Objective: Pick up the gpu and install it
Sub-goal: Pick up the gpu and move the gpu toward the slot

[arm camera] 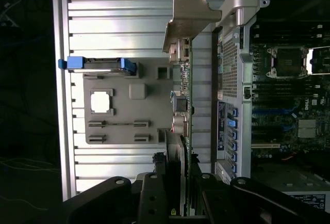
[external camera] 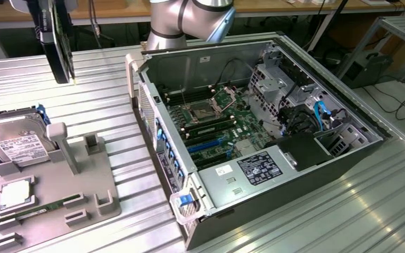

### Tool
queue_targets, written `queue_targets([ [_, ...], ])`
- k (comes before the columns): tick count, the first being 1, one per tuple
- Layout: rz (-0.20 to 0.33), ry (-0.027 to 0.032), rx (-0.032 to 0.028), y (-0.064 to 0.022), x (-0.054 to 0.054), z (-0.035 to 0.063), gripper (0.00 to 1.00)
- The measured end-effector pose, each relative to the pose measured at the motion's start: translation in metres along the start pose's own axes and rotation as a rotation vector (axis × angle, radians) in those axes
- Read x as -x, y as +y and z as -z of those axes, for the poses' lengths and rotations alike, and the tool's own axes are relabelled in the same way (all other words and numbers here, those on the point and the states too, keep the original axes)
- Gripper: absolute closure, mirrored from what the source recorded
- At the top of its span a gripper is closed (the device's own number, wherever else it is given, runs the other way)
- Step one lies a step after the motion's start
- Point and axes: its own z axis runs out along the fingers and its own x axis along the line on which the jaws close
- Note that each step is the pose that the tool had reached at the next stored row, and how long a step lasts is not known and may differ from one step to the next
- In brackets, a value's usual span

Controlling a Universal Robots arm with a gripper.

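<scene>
In the wrist view my gripper is shut on the gpu, which I see edge-on as a thin dark card. Its pale beige end bracket is at the end far from the fingers. The card hangs above the metal table, over the strip between the grey fixture tray and the rear panel of the open computer case. In the exterior view part of the arm stands behind the case. The motherboard's blue expansion slots lie bare inside the case.
The grey tray at the exterior view's left holds a silver hard drive, a square processor and a green memory stick. The gpu in my gripper is at the back left. Cables and drive cages crowd the case's right side.
</scene>
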Motion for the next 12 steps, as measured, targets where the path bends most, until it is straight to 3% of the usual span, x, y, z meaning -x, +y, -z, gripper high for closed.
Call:
queue_targets([
  [12, 0.0, 0.0, 0.0, 0.0001, 0.0076, 0.0, 0.73],
])
